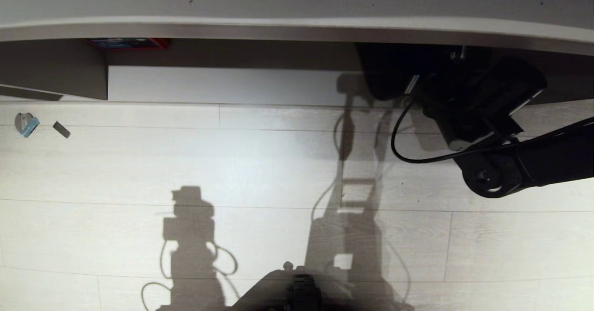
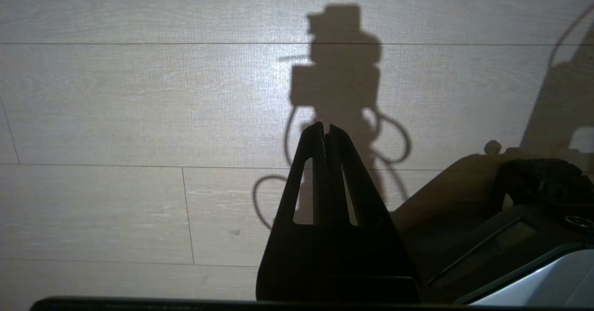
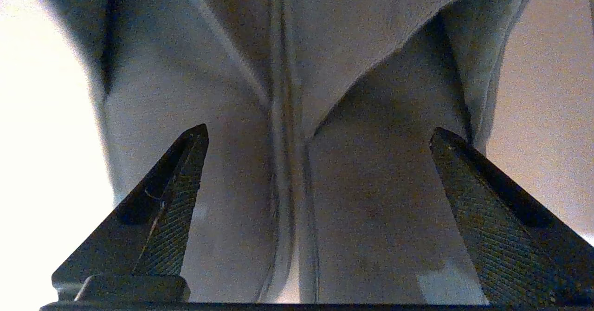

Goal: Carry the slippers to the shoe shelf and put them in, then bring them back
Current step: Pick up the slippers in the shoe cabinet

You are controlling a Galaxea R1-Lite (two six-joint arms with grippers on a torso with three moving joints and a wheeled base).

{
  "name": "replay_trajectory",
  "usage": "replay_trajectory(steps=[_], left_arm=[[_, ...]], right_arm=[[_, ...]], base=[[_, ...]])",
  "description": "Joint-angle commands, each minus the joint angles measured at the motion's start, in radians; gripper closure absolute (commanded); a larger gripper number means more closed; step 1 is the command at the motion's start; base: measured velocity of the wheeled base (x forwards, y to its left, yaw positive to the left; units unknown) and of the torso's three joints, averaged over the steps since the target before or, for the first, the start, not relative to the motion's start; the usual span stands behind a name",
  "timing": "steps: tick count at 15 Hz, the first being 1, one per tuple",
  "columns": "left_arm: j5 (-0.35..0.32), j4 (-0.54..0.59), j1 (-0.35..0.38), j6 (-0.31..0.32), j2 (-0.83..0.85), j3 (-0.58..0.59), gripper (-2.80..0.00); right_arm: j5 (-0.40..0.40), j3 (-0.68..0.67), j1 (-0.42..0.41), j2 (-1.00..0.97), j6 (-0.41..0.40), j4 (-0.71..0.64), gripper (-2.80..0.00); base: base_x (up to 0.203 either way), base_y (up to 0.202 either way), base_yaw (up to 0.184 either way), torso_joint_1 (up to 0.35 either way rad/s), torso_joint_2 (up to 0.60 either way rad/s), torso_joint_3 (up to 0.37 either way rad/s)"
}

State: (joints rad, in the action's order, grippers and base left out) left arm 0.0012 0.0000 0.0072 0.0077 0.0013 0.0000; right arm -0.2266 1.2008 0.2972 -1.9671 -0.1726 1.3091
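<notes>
Head view: long low beige-wood shoe shelf [image 1: 297,25], top board across the far side, shadowed compartments beneath. Black right arm [image 1: 533,162] reaches from the right into the right-hand compartment; its claw is hidden in the dark opening. Pale wood-plank floor [image 1: 232,162] in front carries the robot's shadows. Red flat item [image 1: 127,43] under the top board, well off to the left of the arm. Small blue-and-grey scrap [image 1: 26,124] and small grey strip [image 1: 61,129] lie on the floor further left still.

Left wrist view: left claw [image 2: 326,127], black, fingers pressed together with nothing between them, hanging over bare plank floor beside the robot's dark base [image 2: 533,218].

Right wrist view: right claw [image 3: 318,134], two black textured fingers [image 3: 176,199] spread wide, gripping nothing. Pair of soft light blue-grey slippers [image 3: 325,69] lies pressed side by side directly ahead of the claw, filling the gap between the fingertips; whether the fingers touch the fabric cannot be told.
</notes>
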Motion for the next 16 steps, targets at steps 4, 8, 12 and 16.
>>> replay_trajectory(steps=[4, 8, 12, 16], left_arm=[[0.0, 0.0, 0.0, -0.002, 0.0, 0.0, 0.0], [0.0, 0.0, 0.0, -0.002, 0.0, 0.0, 0.0], [0.0, 0.0, 0.0, -0.003, 0.0, 0.0, 0.0], [0.0, -0.001, 0.0, -0.003, 0.0, 0.0, 0.0]], right_arm=[[-0.005, 0.123, 0.001, -0.091, -0.001, 0.037, -2.8], [-0.019, 0.261, 0.0, -0.161, -0.004, 0.069, -2.8], [-0.02, 0.342, 0.0, -0.217, -0.003, 0.044, 0.0], [-0.022, 0.464, -0.004, -0.273, -0.004, 0.035, 0.0]], base=[[0.0, 0.0, 0.0, 0.0, 0.0, 0.0], [0.0, 0.0, 0.0, 0.0, 0.0, 0.0], [0.0, 0.0, 0.0, 0.0, 0.0, 0.0], [0.0, 0.0, 0.0, 0.0, 0.0, 0.0]])
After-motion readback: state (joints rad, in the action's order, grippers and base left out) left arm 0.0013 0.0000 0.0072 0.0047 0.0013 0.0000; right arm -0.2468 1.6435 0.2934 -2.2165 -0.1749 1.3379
